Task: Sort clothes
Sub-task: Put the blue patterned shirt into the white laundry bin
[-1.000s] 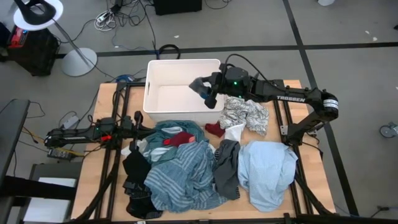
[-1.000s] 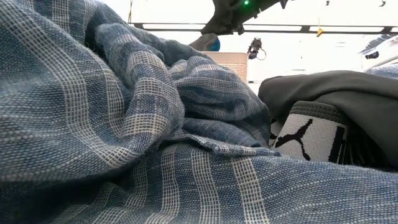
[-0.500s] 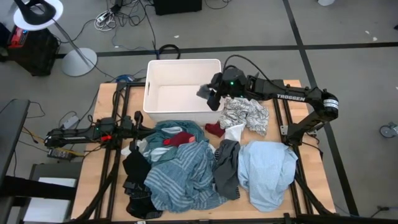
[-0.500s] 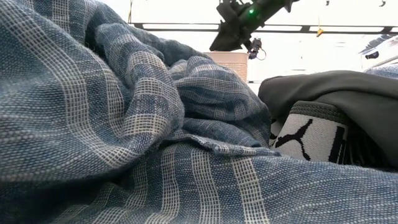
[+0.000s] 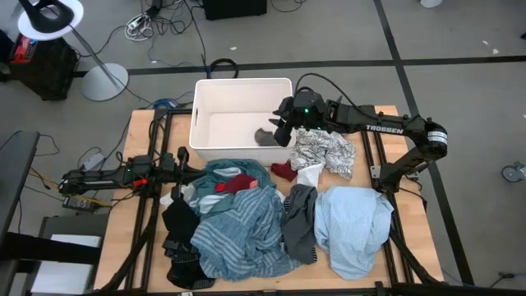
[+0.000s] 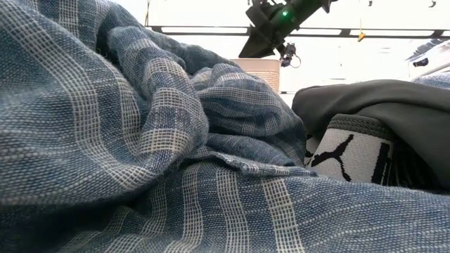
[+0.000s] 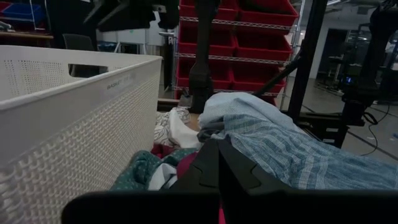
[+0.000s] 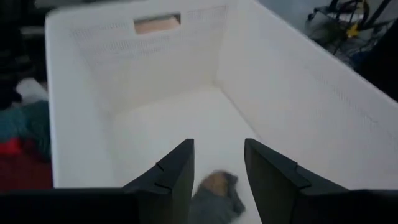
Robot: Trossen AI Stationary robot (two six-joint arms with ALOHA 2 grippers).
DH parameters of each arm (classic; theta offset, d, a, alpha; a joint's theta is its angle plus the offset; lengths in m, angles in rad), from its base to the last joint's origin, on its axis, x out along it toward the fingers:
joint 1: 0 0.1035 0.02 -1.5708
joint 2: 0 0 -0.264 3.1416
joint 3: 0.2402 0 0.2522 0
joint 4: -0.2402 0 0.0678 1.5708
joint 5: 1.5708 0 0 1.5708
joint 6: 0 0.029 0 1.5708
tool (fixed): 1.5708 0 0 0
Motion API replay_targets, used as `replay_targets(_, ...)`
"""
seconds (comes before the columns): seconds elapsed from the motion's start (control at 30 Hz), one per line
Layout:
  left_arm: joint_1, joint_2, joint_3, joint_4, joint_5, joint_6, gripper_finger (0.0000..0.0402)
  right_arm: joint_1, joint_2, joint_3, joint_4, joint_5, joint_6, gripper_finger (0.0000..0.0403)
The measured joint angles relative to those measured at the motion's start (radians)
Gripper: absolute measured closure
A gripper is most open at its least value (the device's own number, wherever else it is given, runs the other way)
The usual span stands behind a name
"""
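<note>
Clothes (image 5: 246, 218) lie heaped on the table (image 5: 390, 177) beside the white tub (image 5: 240, 85) — one grey item (image 5: 265, 136) now rests on the tub floor, released from the right gripper (image 5: 283, 131), whose fingers stand apart above it. First garment sorted. The left gripper (image 5: 181, 161) — fingers together — waits beside the pile.

Bright even overhead light; low view's background overexposed, right wrist view blurred.
</note>
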Motion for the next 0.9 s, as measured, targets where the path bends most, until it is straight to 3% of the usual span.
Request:
replay_targets(0.47, 0.0, 0.0, 0.0, 0.0, 0.0, 0.0, 0.0401, 0.03, -0.221, 0.0, -0.301, 0.017, 0.112, 0.0265)
replay_targets(0.9, 0.0, 0.0, 0.0, 0.0, 0.0, 0.0, 0.0401, 0.198, -0.358, -0.069, -0.598, 0.019, 0.367, 0.0266)
